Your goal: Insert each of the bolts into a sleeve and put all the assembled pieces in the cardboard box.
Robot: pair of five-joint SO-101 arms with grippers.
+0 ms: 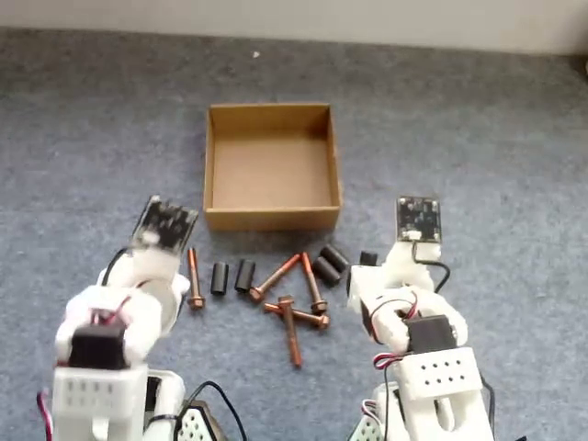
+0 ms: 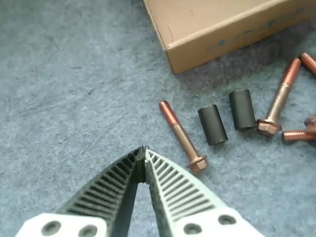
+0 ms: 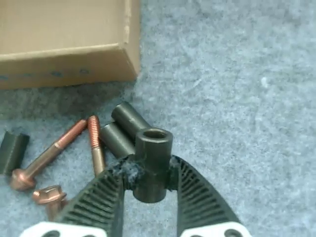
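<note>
I have one black sleeve (image 3: pixel 153 160) pinched upright between the fingers of the right gripper (image 3: pixel 148 169), its open end showing. Just past those fingertips two more sleeves (image 3: pixel 114 138) lie side by side. Copper bolts (image 3: pixel 95 148) lie next to them, and the cardboard box (image 3: pixel 64 64) sits farther out. The left gripper (image 2: pixel 144 157) has its fingers pressed together on nothing, above the grey carpet (image 2: pixel 64 98). A single bolt (image 2: pixel 180 136) lies just beside its tips, then a pair of sleeves (image 2: pixel 212 124), with the box corner beyond.
</note>
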